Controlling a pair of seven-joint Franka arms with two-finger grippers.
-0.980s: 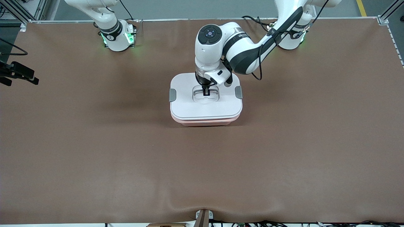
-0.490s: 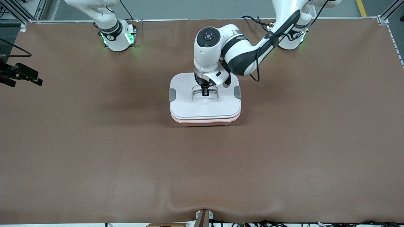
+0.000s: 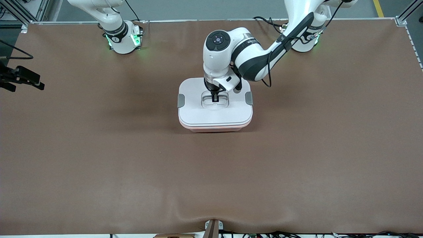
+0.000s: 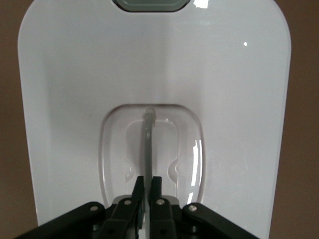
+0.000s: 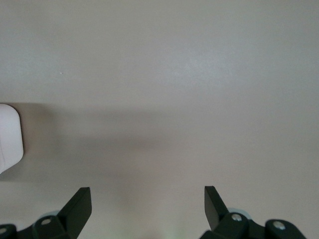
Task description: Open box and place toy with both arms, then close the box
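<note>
L gripper (image 3: 215,98) clamped on lid handle (image 4: 148,144) of box (image 3: 214,127) at table centre, R gripper (image 5: 147,201) spread wide, waiting high above table

From high across the table (image 3: 99,148) we look at both bases at twelve o'clock. Our left wrist camera peers straight down, close over the box lid (image 4: 234,99), shared with the front view. Our right wrist camera faces a blank surface.
</note>
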